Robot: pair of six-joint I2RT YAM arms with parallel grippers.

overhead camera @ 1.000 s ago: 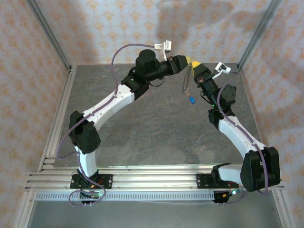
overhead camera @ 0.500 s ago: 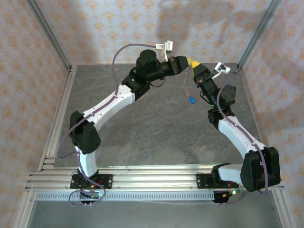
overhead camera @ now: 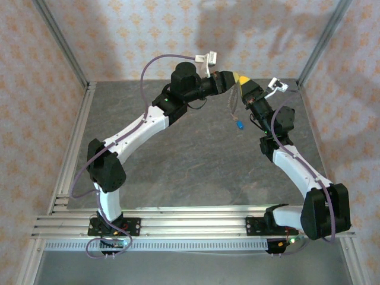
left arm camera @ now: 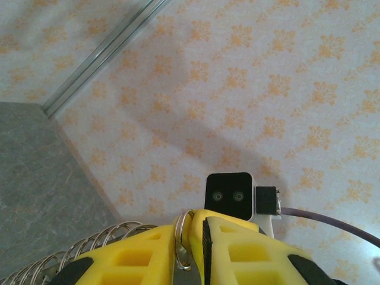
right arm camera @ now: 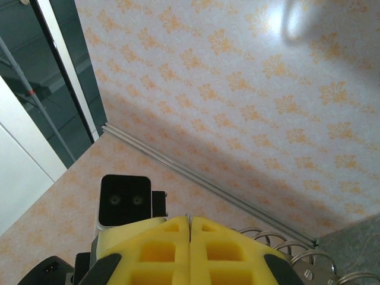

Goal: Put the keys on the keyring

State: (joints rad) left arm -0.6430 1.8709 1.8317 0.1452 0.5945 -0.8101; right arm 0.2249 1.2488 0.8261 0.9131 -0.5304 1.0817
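Keyring point(overhead camera: 233, 102) is seen from above hanging in the air at about 1 o'clock of the table point(overhead camera: 178, 160). It hangs just under the meeting tips of the left gripper point(overhead camera: 233, 80) and right gripper point(overhead camera: 240, 79). The blue key point(overhead camera: 239, 125) dangles at 6 o'clock of it, clear of the table, and its place is unchanged from a second ago. Over that second the left gripper is brought slightly closer to the right one. This is judged to be a second hold being taken, so that the ring can be worked for threading.

From the left wrist, a metal loop of the keyring point(left arm camera: 183, 238) is seen in the narrow slot between the yellow fingers point(left arm camera: 243, 249), and its coiled side runs off to 8 o'clock. The jaws are drawn almost together. Whether the loop is firmly clamped cannot be told.

From the right wrist, the right gripper point(right arm camera: 189, 224) is seen fully closed, pad against pad. Coils of the keyring point(right arm camera: 279, 246) are seen at 4 o'clock of it. What is pinched, if anything, is hidden.
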